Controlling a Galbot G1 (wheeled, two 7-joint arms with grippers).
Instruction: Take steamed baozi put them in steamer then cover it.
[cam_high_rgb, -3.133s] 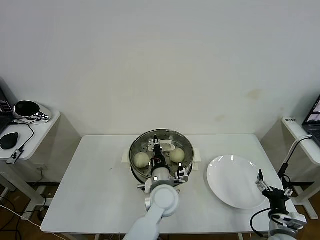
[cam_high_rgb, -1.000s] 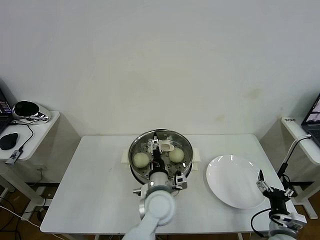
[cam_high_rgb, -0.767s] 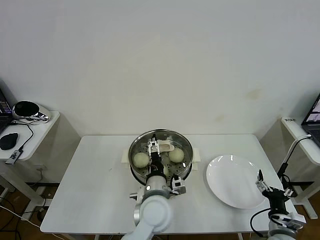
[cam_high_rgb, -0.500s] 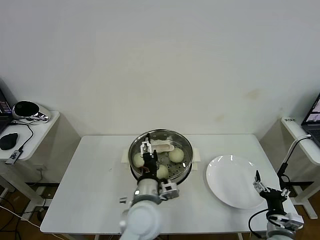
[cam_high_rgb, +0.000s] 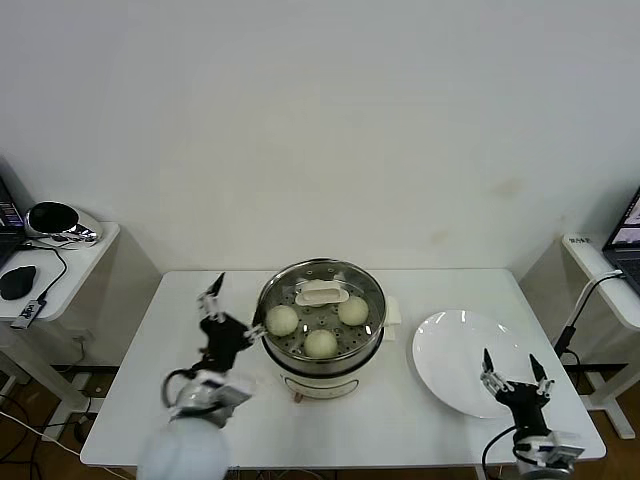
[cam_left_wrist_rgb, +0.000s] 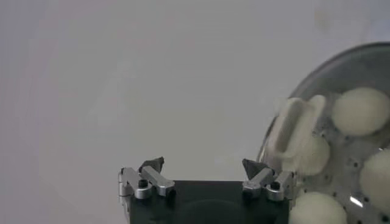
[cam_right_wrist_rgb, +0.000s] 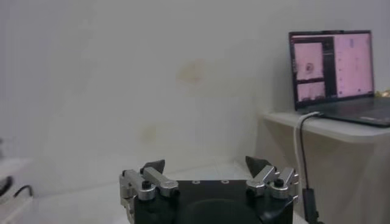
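Cover (cam_high_rgb: 322, 292) on steamer (cam_high_rgb: 322, 335) (baozi (cam_high_rgb: 283, 320) inside); left gripper (cam_high_rgb: 232, 306) left of it, spread, empty; right gripper (cam_high_rgb: 512, 370) spread near plate (cam_high_rgb: 455, 355).

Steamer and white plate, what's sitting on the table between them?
Nothing: in the head view only bare table separates the steamer from the white plate.

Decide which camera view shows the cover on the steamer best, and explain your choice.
The head view: the whole glass cover sits on the steamer, its cream-white handle centred. The left wrist view shows only part of it, the handle and the baozi beneath. The right wrist view shows none of it.
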